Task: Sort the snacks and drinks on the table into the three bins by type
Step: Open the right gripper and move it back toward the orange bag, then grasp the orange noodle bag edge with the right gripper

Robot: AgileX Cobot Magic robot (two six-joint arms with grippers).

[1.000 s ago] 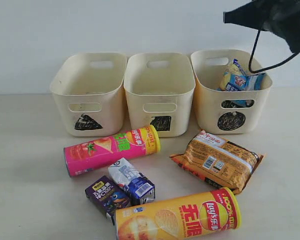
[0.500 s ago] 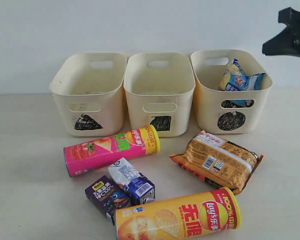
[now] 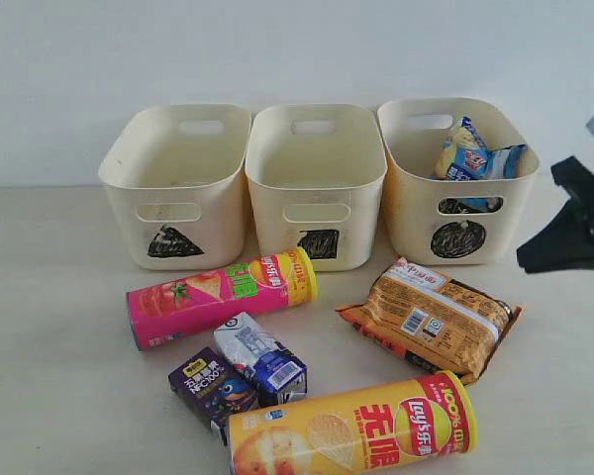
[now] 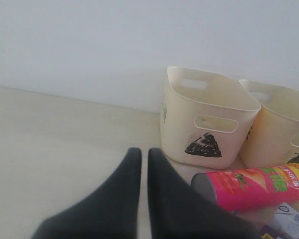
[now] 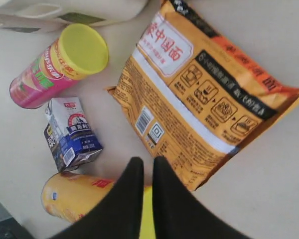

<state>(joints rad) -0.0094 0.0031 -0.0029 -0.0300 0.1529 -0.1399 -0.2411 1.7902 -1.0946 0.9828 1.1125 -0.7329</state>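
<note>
Three cream bins stand in a row: triangle (image 3: 178, 188), square (image 3: 317, 188), circle (image 3: 457, 198). A blue-white packet (image 3: 467, 148) lies in the circle bin. In front lie the pink-and-yellow can (image 3: 218, 297), the yellow-and-red can (image 3: 351, 430), the orange-brown packet (image 3: 431, 317), the dark purple carton (image 3: 208, 384) and the white-and-blue carton (image 3: 262, 358). My right gripper (image 3: 527, 261) hangs at the right edge, shut and empty (image 5: 144, 162), to the right of the orange-brown packet. My left gripper (image 4: 141, 152) is shut and empty, left of the triangle bin (image 4: 204, 119).
The pale table (image 3: 49, 327) runs back to a white wall behind the bins. The pink can (image 4: 249, 186) lies just beside my left fingers in the left wrist view. The cartons and both cans lie close together.
My right gripper has swung from high above the circle bin out to the right and down. The objects have not moved.
</note>
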